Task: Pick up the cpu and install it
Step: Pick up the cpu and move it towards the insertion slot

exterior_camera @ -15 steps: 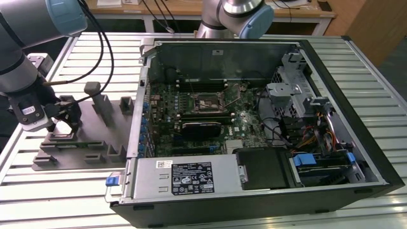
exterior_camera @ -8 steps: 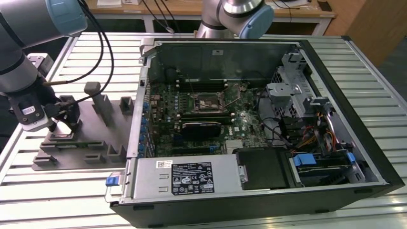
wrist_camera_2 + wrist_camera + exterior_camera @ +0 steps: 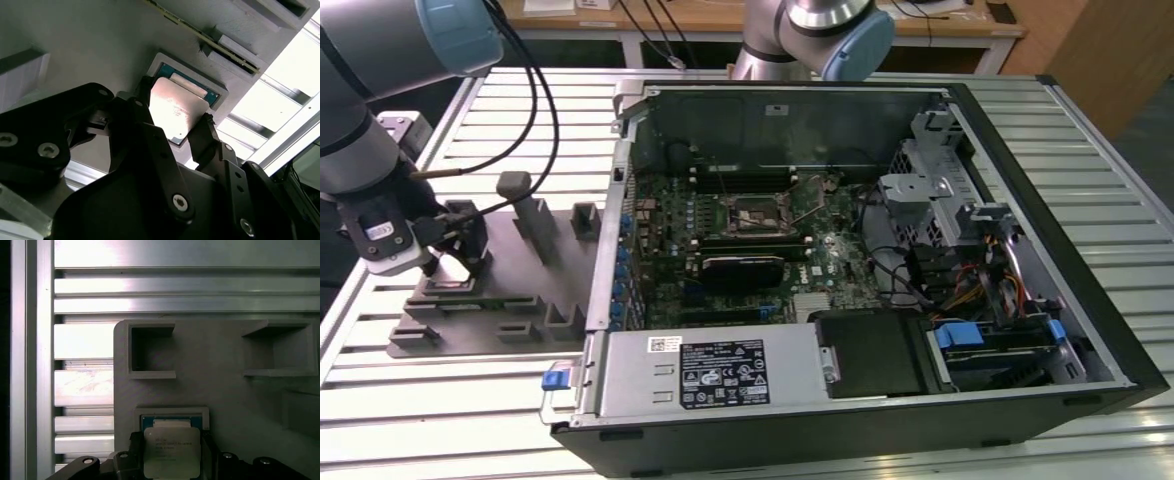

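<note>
A robotics lab or test workshop is showing here. A grey robot arm (image 3: 367, 140) with blue joint caps is reaching over a slatted aluminium tabletop (image 3: 480, 420), and a second such arm (image 3: 834, 30) is standing at its far edge. An opened desktop computer case (image 3: 854, 440) is lying on its side on the tabletop, exposing its motherboard (image 3: 720, 215). A grey plastic fixture tray (image 3: 507, 300) is sitting beside it, on the exterior view's left. Behind, a wooden desk (image 3: 707, 15) is standing with cables (image 3: 670, 40) hanging from it.
</note>
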You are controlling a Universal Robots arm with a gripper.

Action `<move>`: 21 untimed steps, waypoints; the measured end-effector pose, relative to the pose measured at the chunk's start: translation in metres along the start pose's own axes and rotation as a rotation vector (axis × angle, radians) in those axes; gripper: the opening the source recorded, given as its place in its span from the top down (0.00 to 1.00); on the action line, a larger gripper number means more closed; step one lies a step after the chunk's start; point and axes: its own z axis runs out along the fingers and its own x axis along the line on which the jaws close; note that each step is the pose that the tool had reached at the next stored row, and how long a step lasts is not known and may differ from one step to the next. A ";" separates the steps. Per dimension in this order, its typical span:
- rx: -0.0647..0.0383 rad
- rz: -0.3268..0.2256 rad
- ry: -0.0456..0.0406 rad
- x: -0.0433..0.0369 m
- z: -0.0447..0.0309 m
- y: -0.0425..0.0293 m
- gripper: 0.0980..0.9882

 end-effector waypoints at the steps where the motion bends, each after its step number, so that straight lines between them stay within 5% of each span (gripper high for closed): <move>1: 0.000 0.000 0.0003 0.0000 -0.0002 0.0000 0.50; 13: -0.001 0.000 0.0004 0.0001 -0.0006 0.0000 0.50; 21: -0.001 0.000 0.0005 -0.0003 -0.0116 0.0005 0.50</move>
